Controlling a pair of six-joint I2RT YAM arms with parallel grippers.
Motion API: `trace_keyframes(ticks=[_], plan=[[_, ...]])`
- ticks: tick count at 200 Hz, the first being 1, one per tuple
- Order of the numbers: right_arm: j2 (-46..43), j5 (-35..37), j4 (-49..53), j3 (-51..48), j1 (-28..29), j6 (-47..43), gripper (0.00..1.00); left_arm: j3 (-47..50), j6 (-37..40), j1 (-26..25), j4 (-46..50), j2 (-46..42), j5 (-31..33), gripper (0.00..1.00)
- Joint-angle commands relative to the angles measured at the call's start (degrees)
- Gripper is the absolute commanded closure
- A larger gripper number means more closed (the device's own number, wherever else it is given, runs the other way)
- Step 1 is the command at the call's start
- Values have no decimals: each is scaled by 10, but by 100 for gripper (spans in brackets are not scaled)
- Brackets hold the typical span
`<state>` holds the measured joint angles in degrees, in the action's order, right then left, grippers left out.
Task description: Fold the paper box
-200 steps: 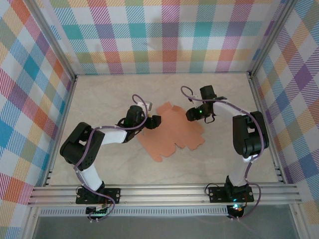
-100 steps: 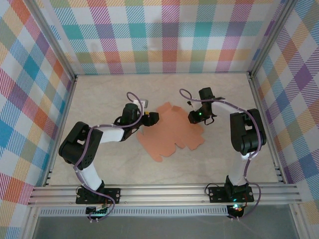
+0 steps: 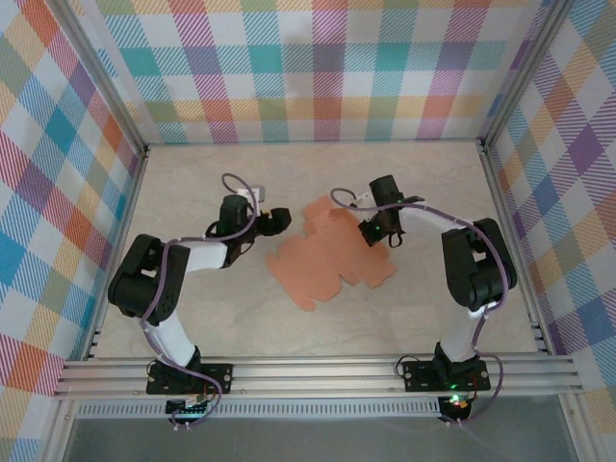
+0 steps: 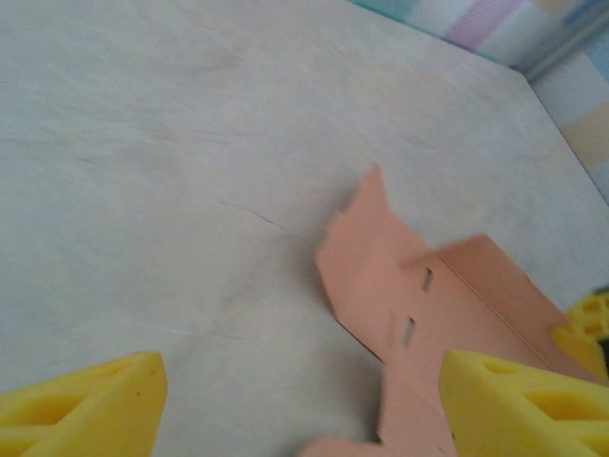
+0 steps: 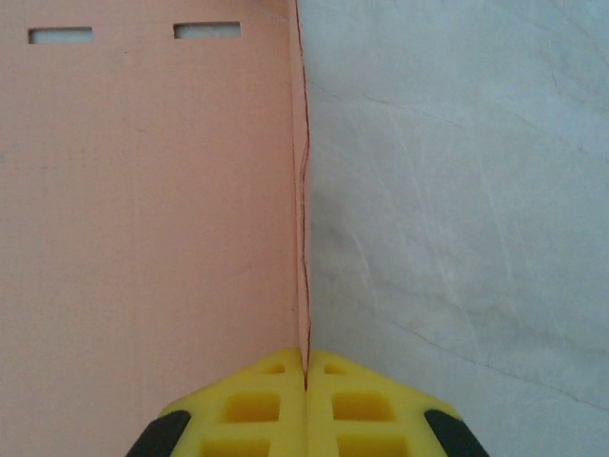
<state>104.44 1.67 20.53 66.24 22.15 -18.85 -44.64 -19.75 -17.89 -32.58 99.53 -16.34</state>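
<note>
The paper box [image 3: 332, 260] is a nearly flat cutout, folding barely begun: the right gripper [image 5: 305, 369] pinches one edge, the left gripper [image 3: 277, 218] hangs open beside it.

No words, labels, brands, numbers or signs can be read on anything here.

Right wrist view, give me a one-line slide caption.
Right gripper shut on the edge of the flat salmon-orange card paper box, pale marbled table alongside.

Pale marbled tabletop [image 3: 192, 318]; plaid walls [image 3: 327, 67]; aluminium rail [image 3: 318, 371] near edge.
</note>
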Motion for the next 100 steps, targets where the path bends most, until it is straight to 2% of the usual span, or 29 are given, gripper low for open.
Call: trace_keyframes(ticks=[1,32,73,100], plan=[[-18,87,-41,-6,26,-46,100,-29,-17,18,23,-8,-16,24],[-20,152,-71,-10,56,-75,100,-50,-21,28,25,7,-17,23],[-52,249,-180,-44,90,-146,100,-48,-23,36,24,10,-12,23],[-44,315,-192,-33,116,-190,100,-43,-22,45,20,4,-12,23]])
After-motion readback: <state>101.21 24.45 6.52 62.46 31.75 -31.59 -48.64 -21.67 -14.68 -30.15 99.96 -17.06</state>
